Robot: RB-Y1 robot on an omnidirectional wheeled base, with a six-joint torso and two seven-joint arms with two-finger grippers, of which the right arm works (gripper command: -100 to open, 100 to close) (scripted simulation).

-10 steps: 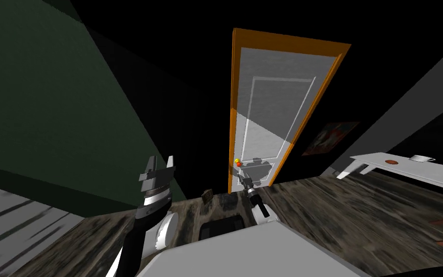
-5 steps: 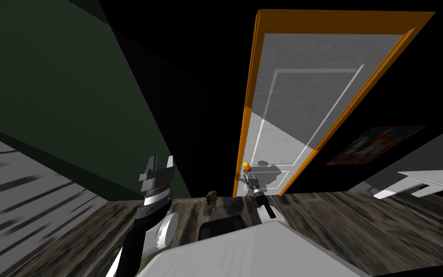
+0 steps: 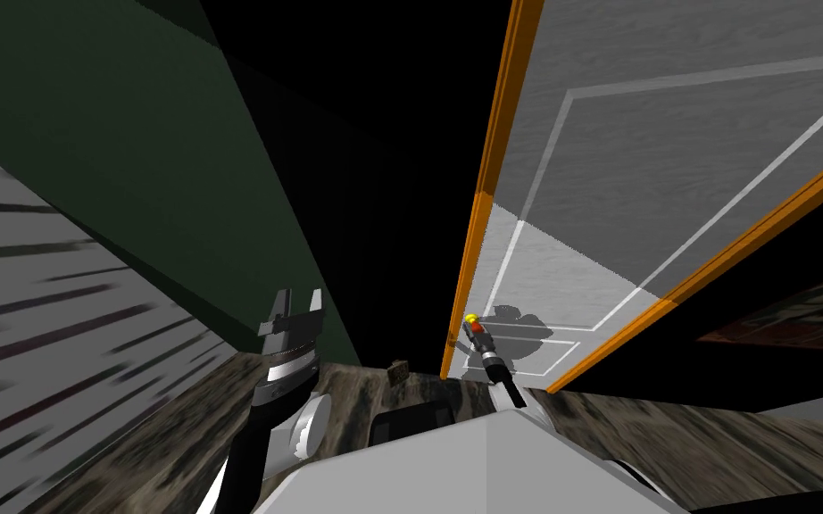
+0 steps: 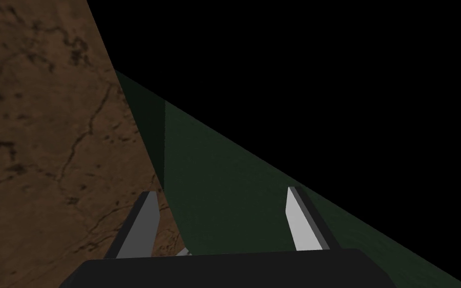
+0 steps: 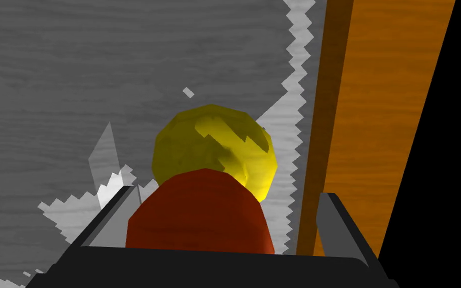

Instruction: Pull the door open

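The door (image 3: 633,161), grey with thin white panel lines, sits within its orange frame (image 3: 490,178), and its handle is low on the door, close to the frame's edge with a black area beyond it. The handle is a yellow ball knob (image 3: 469,318) with a red part (image 3: 478,327) in front of it, standing out from the door's face. The right hand (image 3: 474,329) is at the handle, its arm reaching straight toward the door. In the right wrist view the door (image 5: 74,75) lies behind the knob (image 5: 209,140), and the red part (image 5: 194,215) lies between the two fingers of the right hand (image 5: 224,192). The fingers are spread. One is just beside the red part, and the other stands apart from it on the side of the frame (image 5: 374,125). The left hand (image 3: 299,299) is raised well away from the door, in front of a dark green wall (image 3: 133,134), and its fingers are spread with nothing between them, as its own wrist view shows (image 4: 219,191). A small brown thing (image 3: 397,372) lies on the dark floor (image 3: 178,428) near the door's foot; I cannot tell what it is.
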